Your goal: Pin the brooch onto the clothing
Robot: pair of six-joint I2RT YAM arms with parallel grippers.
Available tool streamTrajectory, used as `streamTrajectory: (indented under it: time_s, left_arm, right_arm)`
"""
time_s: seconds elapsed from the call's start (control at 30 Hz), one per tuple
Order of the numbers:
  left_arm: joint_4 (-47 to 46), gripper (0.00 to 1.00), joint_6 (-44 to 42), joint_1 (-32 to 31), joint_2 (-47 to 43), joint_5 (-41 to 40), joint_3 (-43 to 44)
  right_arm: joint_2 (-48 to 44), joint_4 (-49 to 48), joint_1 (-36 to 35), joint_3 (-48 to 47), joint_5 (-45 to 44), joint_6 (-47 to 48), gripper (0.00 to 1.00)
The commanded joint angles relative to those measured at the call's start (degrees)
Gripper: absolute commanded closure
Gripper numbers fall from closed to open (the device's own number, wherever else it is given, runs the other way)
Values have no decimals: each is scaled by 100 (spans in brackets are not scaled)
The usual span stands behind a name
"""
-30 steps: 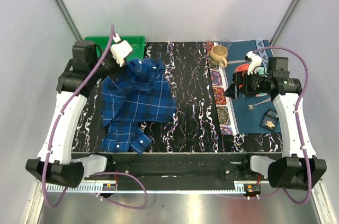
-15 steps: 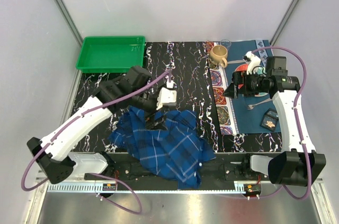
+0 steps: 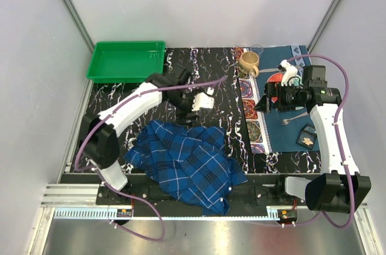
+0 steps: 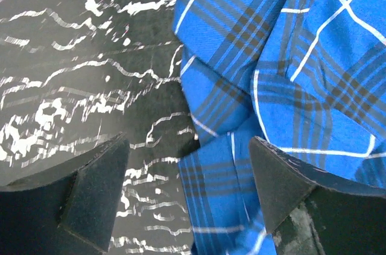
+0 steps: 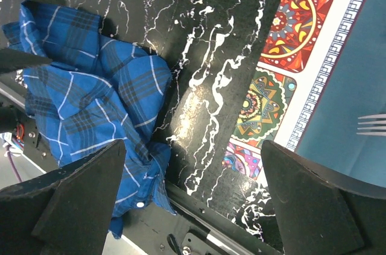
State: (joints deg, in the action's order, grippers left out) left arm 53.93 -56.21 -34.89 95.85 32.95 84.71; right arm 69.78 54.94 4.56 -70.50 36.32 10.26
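Blue plaid shirt [image 3: 187,164] is bunched at the near side of the black marbled table [image 3: 217,80], left of centre, with its near part draped over the front edge. Your left gripper [image 4: 188,146] sits over the shirt's far edge, fingers apart with nothing between them. One finger is over bare table, the other over plaid folds. Contact with the cloth: can't tell. Your right gripper [image 5: 193,146] is over the patterned placemat [image 3: 253,110], fingers wide, empty, well apart from the shirt. Mug [image 3: 248,62] and fork [image 3: 292,121] are near it; green tray [image 3: 126,62] is far left. Brooch: can't make it out in any view.
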Motion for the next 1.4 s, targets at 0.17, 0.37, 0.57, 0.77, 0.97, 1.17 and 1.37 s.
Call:
streamTrajectory:
  time_s: [0.17, 0.37, 0.57, 0.77, 0.97, 1.17, 1.37]
  left_arm:
    - [-731, 9, -981, -852, 934, -640, -428]
    - [-1787, 16, -541, -870, 1137, -517, -534]
    - [-1976, 17, -698, -861, 1164, -360, -719]
    - [-1378, 21, -1164, -843, 1471, -236, -482]
    - [-1245, 70, -1078, -879, 1726, -465, -411]
    - [-1525, 100, 827, -581, 463, -140, 447]
    - [-2449, 100, 3132, 622, -1234, -447, 985]
  right_arm:
    - [-219, -159, 19, 63, -423, -95, 0]
    - [-219, -168, 28, 45, -467, -103, 0]
    - [-280, -168, 45, 98, -503, -95, 0]
    - [-246, -194, 45, 151, -520, -95, 0]
    - [-193, -194, 54, 80, -564, -95, 0]
    - [-149, -212, 54, 10, -433, -103, 0]
    - [-70, -203, 54, -122, -275, -103, 0]
